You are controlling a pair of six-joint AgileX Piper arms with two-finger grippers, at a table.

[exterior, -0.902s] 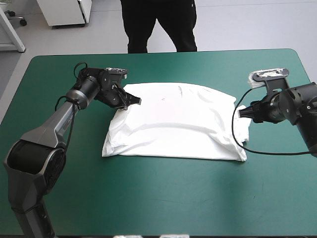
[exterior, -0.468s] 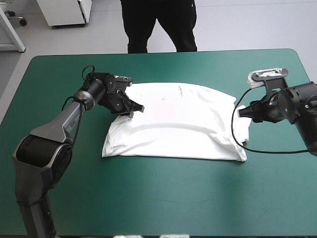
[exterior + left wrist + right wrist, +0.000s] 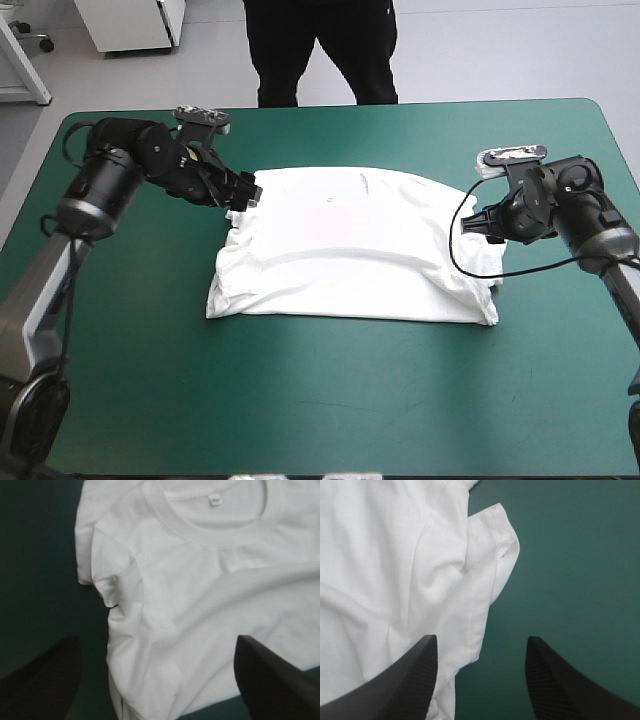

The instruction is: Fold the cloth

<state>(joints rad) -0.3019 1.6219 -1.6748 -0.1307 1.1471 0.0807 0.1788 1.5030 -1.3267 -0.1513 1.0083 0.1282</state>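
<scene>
The white T-shirt [image 3: 350, 245] lies folded in a wide rectangle at the middle of the table, its hem side puffed and wrinkled. My left gripper [image 3: 246, 191] hovers at the shirt's far left corner, open and holding nothing. In the left wrist view its black fingers [image 3: 45, 680] stand wide apart over the T-shirt [image 3: 200, 580], whose collar and label [image 3: 215, 501] show ahead. My right gripper [image 3: 480, 222] sits at the shirt's right edge, open. In the right wrist view the sleeve's hem [image 3: 485, 580] lies just ahead of the left finger [image 3: 395, 685], touching nothing.
The teal-green cover [image 3: 330, 400] runs wide between the T-shirt and the table's near edge, with narrower strips to its left [image 3: 130, 280] and right [image 3: 560, 330].
My left gripper has opened, let go of the shirt's far left corner and drawn back toward the table's left. The right gripper has shifted slightly toward the shirt, still open.
</scene>
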